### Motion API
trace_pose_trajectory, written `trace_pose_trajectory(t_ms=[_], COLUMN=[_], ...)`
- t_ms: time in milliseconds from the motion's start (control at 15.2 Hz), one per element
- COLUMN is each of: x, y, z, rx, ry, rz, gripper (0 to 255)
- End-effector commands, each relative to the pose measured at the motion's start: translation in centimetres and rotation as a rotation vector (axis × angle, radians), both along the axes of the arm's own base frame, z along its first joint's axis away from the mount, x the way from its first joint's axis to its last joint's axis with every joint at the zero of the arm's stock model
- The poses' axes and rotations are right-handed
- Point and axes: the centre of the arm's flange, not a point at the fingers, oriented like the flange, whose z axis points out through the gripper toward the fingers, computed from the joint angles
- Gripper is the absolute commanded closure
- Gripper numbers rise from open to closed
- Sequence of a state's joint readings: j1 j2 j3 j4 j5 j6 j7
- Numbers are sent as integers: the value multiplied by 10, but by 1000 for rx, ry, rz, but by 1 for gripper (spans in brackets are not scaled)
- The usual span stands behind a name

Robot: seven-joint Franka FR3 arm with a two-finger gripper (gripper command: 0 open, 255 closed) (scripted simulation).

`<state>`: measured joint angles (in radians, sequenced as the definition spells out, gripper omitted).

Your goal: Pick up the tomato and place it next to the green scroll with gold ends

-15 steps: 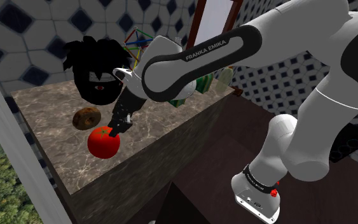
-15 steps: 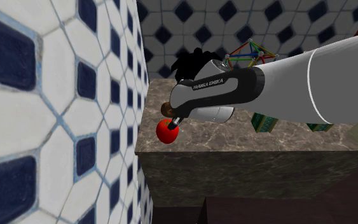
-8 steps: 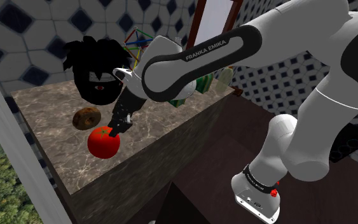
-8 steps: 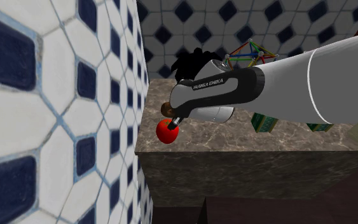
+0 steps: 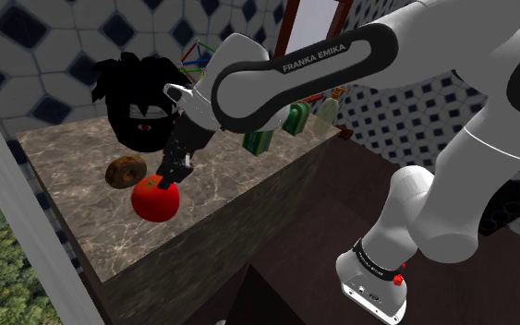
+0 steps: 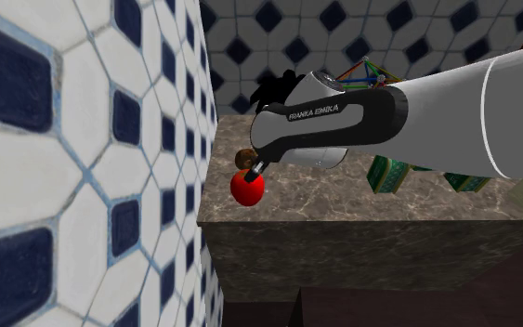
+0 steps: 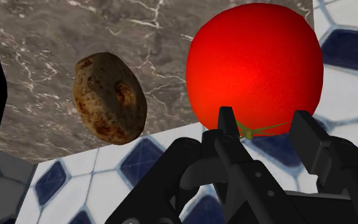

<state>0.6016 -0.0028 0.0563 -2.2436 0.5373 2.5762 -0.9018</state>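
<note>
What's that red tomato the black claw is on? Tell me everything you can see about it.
The round red tomato is smooth, glossy and whole, with a small green stem facing the black gripper, whose two fingers clasp it beside that stem. It is near an edge of the dark marbled counter, close to a brown speckled ring-shaped thing but apart from it. Whether it touches the counter is unclear.

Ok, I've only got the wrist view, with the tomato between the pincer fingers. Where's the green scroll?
Observer: The green scroll is on the marble counter, toward the shoulder view's right of the tomato, farther along the counter.
Operator: And that black shape beside the brown ring-shaped thing?
Observer: It's a black shaggy-haired head standing just behind the ring-shaped thing.
</note>
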Motion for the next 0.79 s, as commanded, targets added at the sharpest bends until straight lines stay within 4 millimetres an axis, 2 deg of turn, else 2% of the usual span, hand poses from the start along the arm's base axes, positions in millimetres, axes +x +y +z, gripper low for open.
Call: trace_pose_trajectory(t_ms=[0, 726], x=[0, 0], y=[0, 0], z=[11, 69], rx=[0, 0], ry=[0, 0], rz=[0, 0], gripper=[255, 255])
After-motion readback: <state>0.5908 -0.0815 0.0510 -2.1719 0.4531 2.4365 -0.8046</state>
